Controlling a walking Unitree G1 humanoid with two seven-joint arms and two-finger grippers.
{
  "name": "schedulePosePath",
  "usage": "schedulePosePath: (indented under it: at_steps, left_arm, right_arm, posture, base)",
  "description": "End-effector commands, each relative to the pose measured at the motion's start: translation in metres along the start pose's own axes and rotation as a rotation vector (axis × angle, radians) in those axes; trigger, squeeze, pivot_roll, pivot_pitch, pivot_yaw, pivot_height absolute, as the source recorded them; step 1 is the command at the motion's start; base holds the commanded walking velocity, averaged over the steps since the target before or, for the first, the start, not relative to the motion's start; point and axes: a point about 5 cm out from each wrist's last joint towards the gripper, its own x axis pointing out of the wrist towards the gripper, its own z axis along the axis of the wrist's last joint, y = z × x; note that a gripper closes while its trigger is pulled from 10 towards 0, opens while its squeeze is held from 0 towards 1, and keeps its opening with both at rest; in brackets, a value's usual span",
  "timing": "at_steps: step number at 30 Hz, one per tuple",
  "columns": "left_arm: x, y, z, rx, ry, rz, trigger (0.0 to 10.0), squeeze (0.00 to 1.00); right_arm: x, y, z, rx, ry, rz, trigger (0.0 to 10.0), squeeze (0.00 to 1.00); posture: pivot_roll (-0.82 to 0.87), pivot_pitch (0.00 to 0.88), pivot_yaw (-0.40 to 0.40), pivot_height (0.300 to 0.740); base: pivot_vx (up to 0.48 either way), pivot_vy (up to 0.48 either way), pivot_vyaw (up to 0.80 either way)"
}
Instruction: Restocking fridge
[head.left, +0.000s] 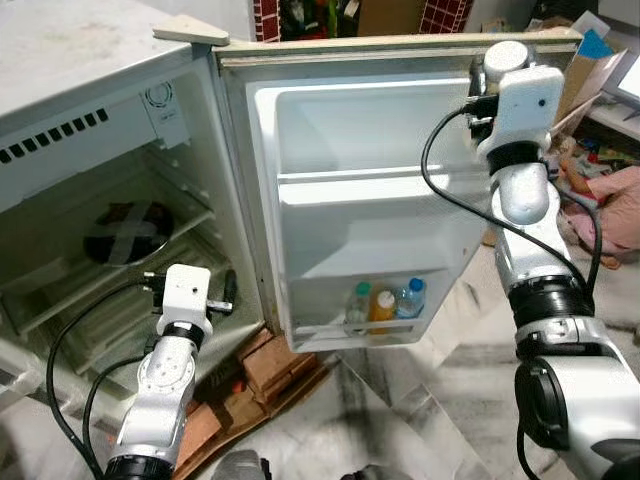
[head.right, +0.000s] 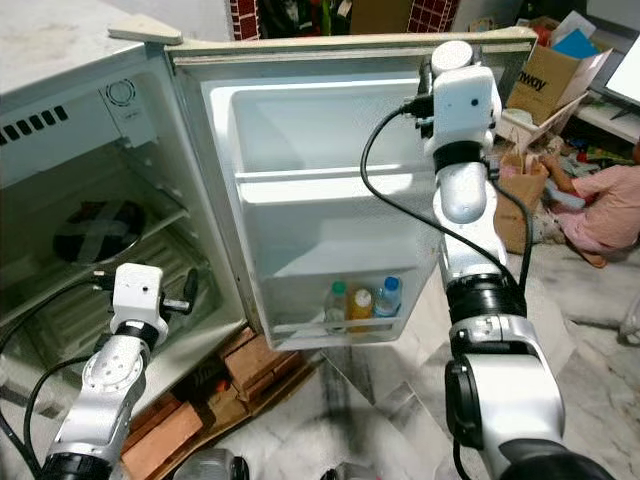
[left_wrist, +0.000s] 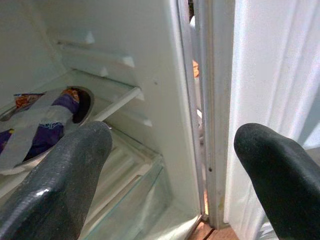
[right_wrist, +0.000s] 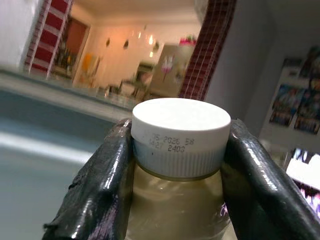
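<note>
The small fridge (head.left: 80, 120) stands open, its door (head.left: 370, 215) swung out toward me. Three bottles sit in the lowest door shelf (head.left: 345, 330): a green-capped one (head.left: 360, 303), an orange one (head.left: 383, 305) and a blue-capped one (head.left: 410, 298). My right arm (head.left: 520, 150) is raised beside the top of the door. Its gripper (right_wrist: 177, 145) is shut on the neck of a white-capped bottle (right_wrist: 180, 125) of pale liquid. My left gripper (left_wrist: 170, 145) is open low at the hinge side of the fridge, nothing between its fingers (left_wrist: 65, 175).
A dark wrapped dish (head.left: 128, 232) lies on the fridge's glass shelf. Bricks and boards (head.left: 270, 365) prop up the fridge's front corner. A person in pink (head.left: 610, 205) sits on the floor at the right, near cardboard boxes (head.right: 545, 75).
</note>
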Motion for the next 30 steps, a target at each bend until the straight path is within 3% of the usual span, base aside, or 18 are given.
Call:
schedulePosePath:
  at_steps: [1,2,10,19,20,21,22,30]
  left_arm:
    - [-0.001,0.0,0.001,0.001,0.001,-0.007,10.0,0.0]
    - [-0.001,0.0,0.002,0.002,0.001,-0.009,10.0,0.0]
    - [-0.001,0.001,0.002,0.008,0.004,-0.012,10.0,0.0]
    - [0.0,0.001,0.001,0.013,0.008,-0.012,10.0,0.0]
    - [0.0,0.001,0.001,0.014,0.008,-0.014,10.0,0.0]
    - [0.0,0.0,0.001,0.015,0.008,-0.015,10.0,0.0]
    - [0.0,0.0,0.001,0.016,0.009,-0.017,10.0,0.0]
    - [0.0,0.0,0.001,0.02,0.014,-0.015,10.0,0.0]
  right_arm:
    - [0.003,-0.006,-0.004,0.016,0.039,-0.044,10.0,0.0]
    - [-0.001,-0.004,-0.015,0.041,0.106,-0.048,10.0,0.0]
    - [-0.017,-0.004,-0.048,0.154,0.281,-0.095,10.0,0.0]
    - [-0.018,-0.008,-0.055,0.19,0.336,-0.132,10.0,0.0]
    - [-0.017,-0.009,-0.054,0.196,0.328,-0.134,10.0,0.61]
    - [-0.017,-0.01,-0.053,0.195,0.326,-0.135,10.0,0.61]
    - [-0.016,-0.011,-0.053,0.192,0.323,-0.136,10.0,1.0]
    - [-0.009,-0.015,-0.043,0.16,0.27,-0.124,10.0,1.0]
  posture:
    - [0.1,0.049,-0.017,0.74]
    - [0.1,0.05,-0.016,0.74]
    - [0.11,0.054,-0.014,0.74]
    - [0.1,0.054,-0.01,0.74]
    - [0.1,0.054,-0.01,0.74]
    - [0.1,0.054,-0.01,0.74]
    - [0.1,0.053,-0.009,0.74]
    - [0.1,0.058,-0.01,0.74]
  base:
    - [0.0,0.0,0.0]
    - [0.0,0.0,0.0]
    - [0.0,0.0,0.0]
    - [0.0,0.0,0.0]
    - [0.0,0.0,0.0]
    - [0.0,0.0,0.0]
    - [0.0,0.0,0.0]
    - [0.0,0.0,0.0]
